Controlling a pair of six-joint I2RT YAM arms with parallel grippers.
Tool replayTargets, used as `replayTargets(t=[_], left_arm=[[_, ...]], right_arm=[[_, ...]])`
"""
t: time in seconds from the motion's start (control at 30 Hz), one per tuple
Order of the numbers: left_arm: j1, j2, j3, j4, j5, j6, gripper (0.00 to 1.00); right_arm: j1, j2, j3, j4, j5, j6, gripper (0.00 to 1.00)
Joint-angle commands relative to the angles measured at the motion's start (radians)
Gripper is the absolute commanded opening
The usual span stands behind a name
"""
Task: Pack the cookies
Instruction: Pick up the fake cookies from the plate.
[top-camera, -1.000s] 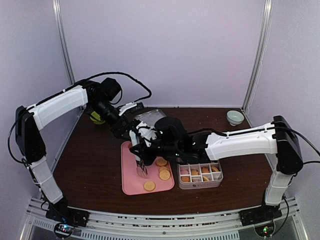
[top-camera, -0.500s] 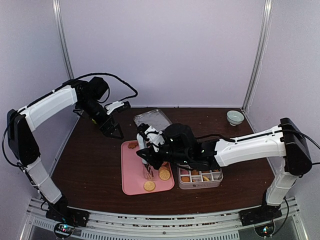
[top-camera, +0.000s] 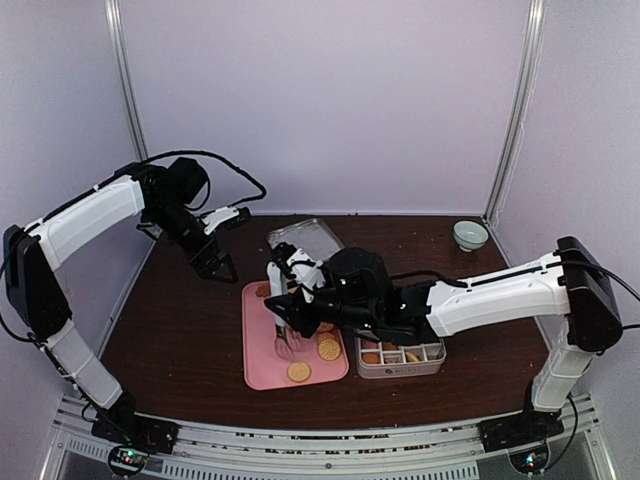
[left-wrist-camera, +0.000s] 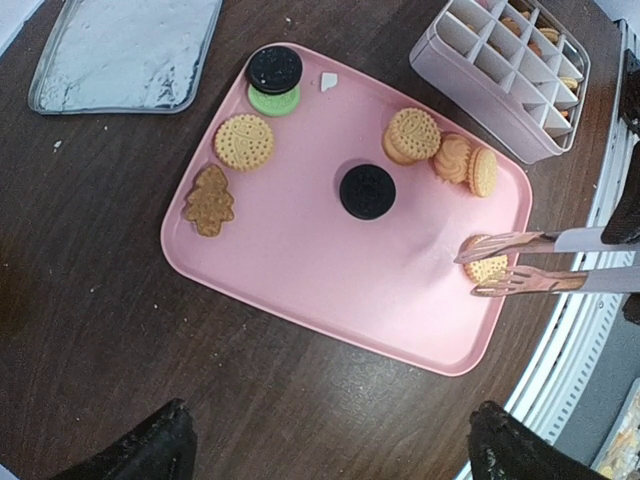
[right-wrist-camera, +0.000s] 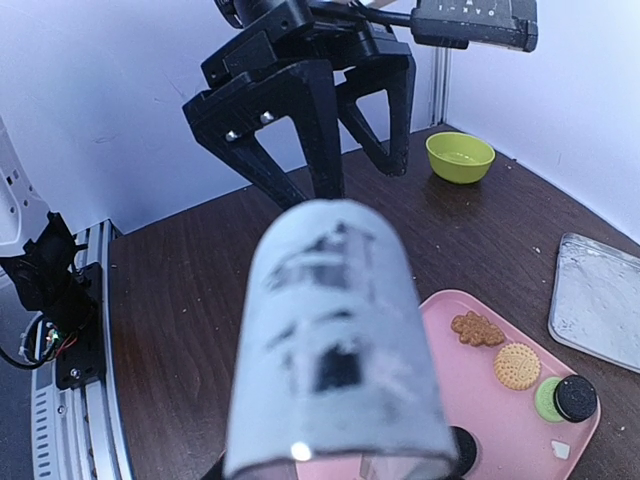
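The cookies lie on a pink tray: a round golden one, a brown tree-shaped one, a black one and a golden stack. My right gripper is shut on metal tongs, whose bent end fills the right wrist view and hides the fingers. The tong tips hang above the tray, short of the golden cookie at its near edge. More cookies sit in a divided box. My left gripper hangs open and empty above the table, left of the tray.
A flat metal lid lies behind the tray. A white bowl stands at the back right corner and a green bowl at the back left. The divided box sits right of the tray.
The left arm has drawn back from the tray to the left, still open. The right gripper has hardly moved the tongs, their tips still short of the golden cookie at the tray's near edge.
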Motion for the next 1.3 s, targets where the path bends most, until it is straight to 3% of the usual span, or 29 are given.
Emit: replayTargets(t=[0.0,0.7,1.27], left_arm=[[0.011,-0.038,-0.018,-0.003,-0.008,0.023,0.98],[0.013,-0.035,0.001,-0.017,-0.003,0.034,0.98],[0.013,-0.035,0.01,-0.025,0.003,0.032,0.98]], right_arm=[[0.011,0.035,-0.002,0.075,0.017,0.0,0.35],[0.034,-0.029,-0.165,0.086,0.067,0.01,0.39],[0.028,-0.103,-0.186,0.077,0.052,0.034,0.39]])
